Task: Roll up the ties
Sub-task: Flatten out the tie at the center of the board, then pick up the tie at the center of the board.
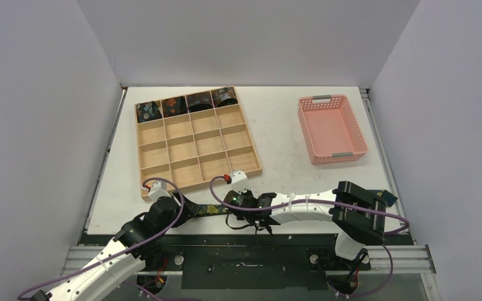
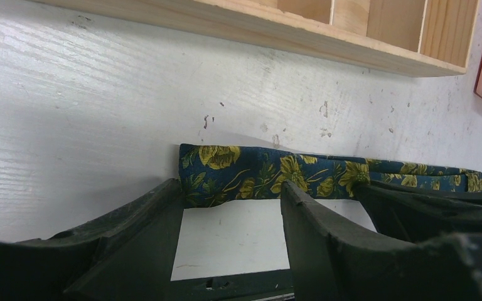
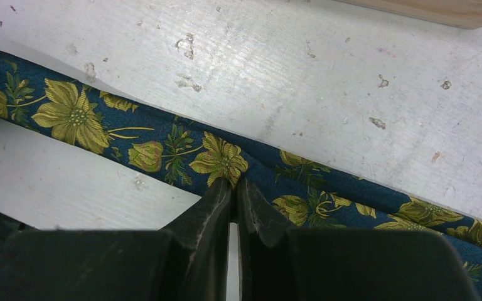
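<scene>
One tie (image 1: 208, 210) lies flat as a long strip along the table's near edge; it is dark navy with yellow flowers (image 2: 270, 175) (image 3: 132, 144). My left gripper (image 1: 181, 204) (image 2: 229, 188) stands open at the strip's left end, and the end of the cloth shows between its open fingertips. My right gripper (image 1: 233, 212) (image 3: 233, 183) is shut, its tips pinching the tie's near edge further to the right, where the cloth puckers. Several rolled ties (image 1: 174, 105) fill the far row of a wooden tray (image 1: 141, 157).
The wooden compartment tray (image 2: 257, 28) stands just beyond the strip, its front wall close to both grippers. A pink plastic basket (image 1: 331, 128) sits at the back right. The table's metal front rail (image 1: 245, 241) runs right behind the grippers.
</scene>
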Robot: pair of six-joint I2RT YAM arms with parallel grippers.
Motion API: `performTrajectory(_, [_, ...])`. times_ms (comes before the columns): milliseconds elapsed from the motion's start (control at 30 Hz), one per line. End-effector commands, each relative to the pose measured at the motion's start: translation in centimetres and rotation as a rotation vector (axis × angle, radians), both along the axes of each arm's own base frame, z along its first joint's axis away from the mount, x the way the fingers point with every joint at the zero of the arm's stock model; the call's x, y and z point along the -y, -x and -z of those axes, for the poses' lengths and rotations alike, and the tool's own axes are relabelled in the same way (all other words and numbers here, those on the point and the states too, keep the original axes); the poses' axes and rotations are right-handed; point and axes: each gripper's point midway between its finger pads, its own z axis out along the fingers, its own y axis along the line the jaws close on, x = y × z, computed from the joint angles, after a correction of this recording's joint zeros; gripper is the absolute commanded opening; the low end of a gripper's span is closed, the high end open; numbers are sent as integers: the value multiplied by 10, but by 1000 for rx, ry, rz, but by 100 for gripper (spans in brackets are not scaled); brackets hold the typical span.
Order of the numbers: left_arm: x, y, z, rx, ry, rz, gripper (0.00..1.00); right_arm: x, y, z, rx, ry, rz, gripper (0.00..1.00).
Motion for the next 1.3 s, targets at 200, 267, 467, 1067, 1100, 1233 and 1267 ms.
performTrajectory(200, [12, -5, -30, 56, 74, 25, 53, 19, -14, -45, 95, -82, 87, 68])
performTrajectory(267, [14, -7, -39, 71, 81, 32, 49, 30, -15, -54, 106, -96, 107, 70])
performTrajectory(467, [33, -18, -51, 88, 101, 79, 13, 61, -20, -55, 77, -229, 161, 54])
performTrajectory(1067, [9, -7, 30, -88, 47, -92, 0, 90, -21, -58, 115, -297, 233, 42])
performTrajectory(1100, [5, -6, 34, -92, 46, -115, 0, 94, -22, -60, 126, -302, 252, 42])
performTrajectory(1233, [-7, -7, 41, -87, 33, -178, 0, 103, -25, -62, 157, -327, 298, 48])
performTrajectory(1267, [-8, -8, 42, -84, 33, -182, 0, 107, -25, -61, 157, -329, 313, 49])
